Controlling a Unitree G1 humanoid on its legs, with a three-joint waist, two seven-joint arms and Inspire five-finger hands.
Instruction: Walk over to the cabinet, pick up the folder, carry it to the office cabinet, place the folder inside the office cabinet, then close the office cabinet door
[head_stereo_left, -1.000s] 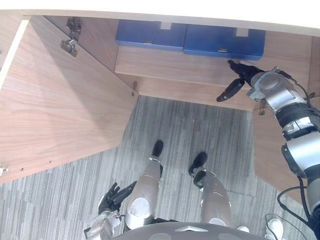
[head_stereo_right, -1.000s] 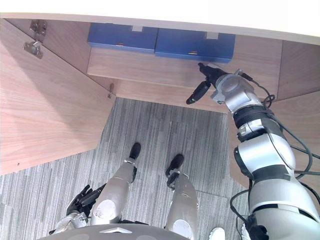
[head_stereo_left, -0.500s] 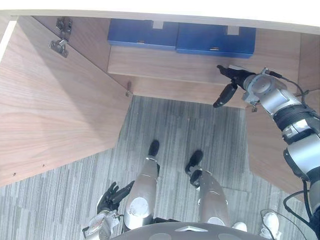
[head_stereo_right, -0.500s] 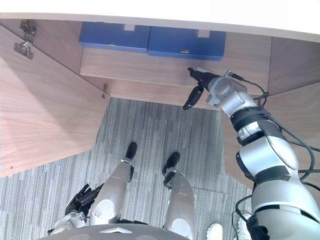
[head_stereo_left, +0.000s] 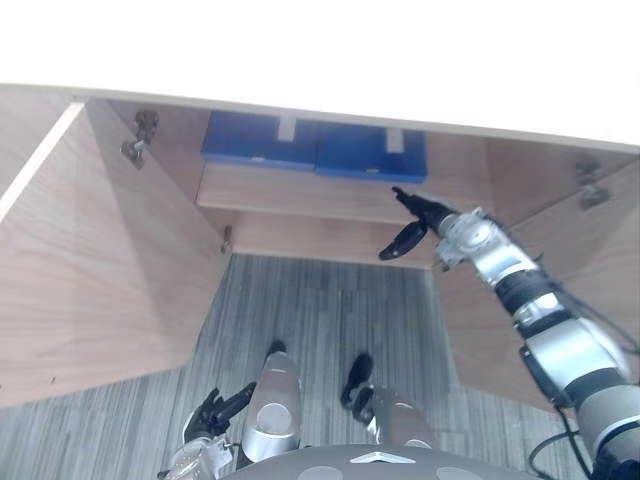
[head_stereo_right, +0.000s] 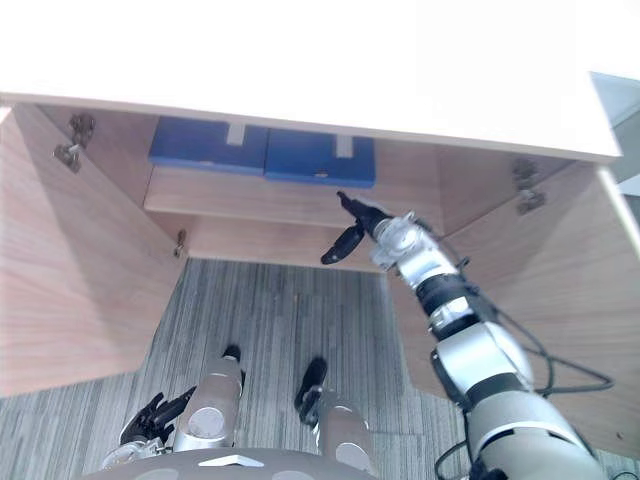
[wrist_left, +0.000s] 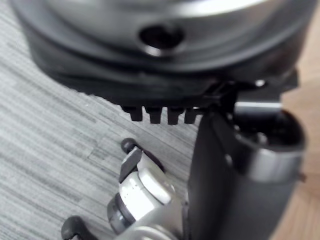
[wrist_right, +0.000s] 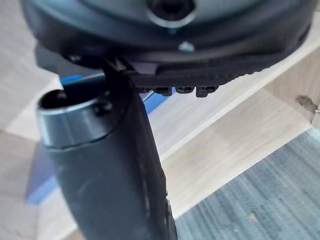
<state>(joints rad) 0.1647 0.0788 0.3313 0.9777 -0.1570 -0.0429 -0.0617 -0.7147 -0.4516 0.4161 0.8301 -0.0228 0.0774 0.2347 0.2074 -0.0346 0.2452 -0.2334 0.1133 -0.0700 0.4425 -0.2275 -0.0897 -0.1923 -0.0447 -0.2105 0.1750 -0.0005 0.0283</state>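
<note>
The left door (head_stereo_left: 100, 260) of the cabinet (head_stereo_left: 330, 60) stands swung wide, and the left hand (head_stereo_left: 215, 410) hangs low beside the leg, fingers relaxed and holding nothing, well away from that door. If this hand is meant to shut it, it has a long way to rise and could catch the door's lower edge on the way. On the shelf (head_stereo_left: 300, 195) sit the left blue folder (head_stereo_left: 258, 140) and, touching it, the right blue folder (head_stereo_left: 368, 152), both pushed toward the back. Neither is in a hand. The right hand (head_stereo_left: 432, 217) hovers just in front of the shelf edge near the right blue folder, fingers straight and thumb spread, grasping nothing. A forward slip here would likely knock the fingers against the shelf lip or shove that folder askew into its neighbour. The right door (head_stereo_right: 560, 300) is also open, with the right arm stretched between it and the shelf, so swinging that door before the arm is clear would probably trap or strike the arm.
</note>
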